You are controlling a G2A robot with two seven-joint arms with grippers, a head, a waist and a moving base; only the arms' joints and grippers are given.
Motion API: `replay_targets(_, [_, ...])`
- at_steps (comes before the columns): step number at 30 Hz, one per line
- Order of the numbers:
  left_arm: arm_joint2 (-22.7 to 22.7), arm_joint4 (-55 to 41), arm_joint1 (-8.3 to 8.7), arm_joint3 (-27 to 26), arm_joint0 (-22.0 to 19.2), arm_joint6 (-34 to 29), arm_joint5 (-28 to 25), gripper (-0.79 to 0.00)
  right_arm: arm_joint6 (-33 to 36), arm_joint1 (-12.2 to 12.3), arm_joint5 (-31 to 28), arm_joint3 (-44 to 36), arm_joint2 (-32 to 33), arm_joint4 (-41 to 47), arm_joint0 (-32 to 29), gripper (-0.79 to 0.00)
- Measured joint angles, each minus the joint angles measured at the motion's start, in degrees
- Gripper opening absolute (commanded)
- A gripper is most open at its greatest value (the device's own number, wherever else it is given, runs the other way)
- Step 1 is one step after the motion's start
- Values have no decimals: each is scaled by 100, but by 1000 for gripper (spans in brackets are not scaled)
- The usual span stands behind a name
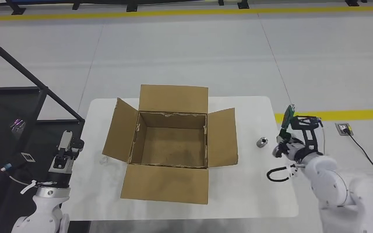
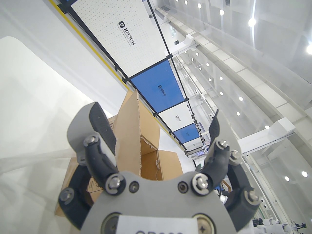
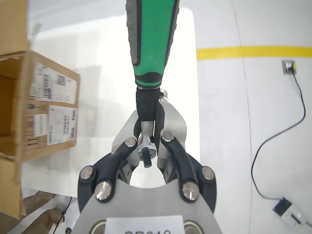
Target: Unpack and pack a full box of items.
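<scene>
Ratchet tool [image 3: 151, 25], green-gripped, is held clenched at its metal neck by the right claw [image 3: 148, 125], out past the right flap of the box [image 1: 169, 143], long axis running crosswise to that claw. The left claw [image 2: 156, 120] is spread open, empty, beyond the left flap.

White table [image 1: 250, 180]: open cardboard box [image 1: 166, 185], metal socket [image 1: 261, 141].

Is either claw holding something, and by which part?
The right gripper holds a green-handled tool, fingers pinching its neck just below the handle. The left gripper is open and empty.
</scene>
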Motion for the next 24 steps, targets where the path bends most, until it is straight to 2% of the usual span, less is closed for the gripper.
replay_targets(5, [0, 0, 0, 0, 0, 0, 0, 0, -20, -15, -160, -766, -566, -268, 139, -785])
replay_targets(10, [0, 0, 0, 0, 0, 0, 0, 0, 131, -92, -236, -727, -1515, -359, 808, -785])
replay_targets(14, [0, 0, 0, 0, 0, 0, 0, 0, 323, -237, -238, -286, -2649, -637, 1638, -785])
replay_targets(20, [0, 0, 0, 0, 0, 0, 0, 0, 328, -674, 761, 792, -4353, -994, 2860, -785])
replay_targets(24, [0, 0, 0, 0, 0, 0, 0, 0, 455, -962, 1037, 1490, -5049, -876, 3479, -785])
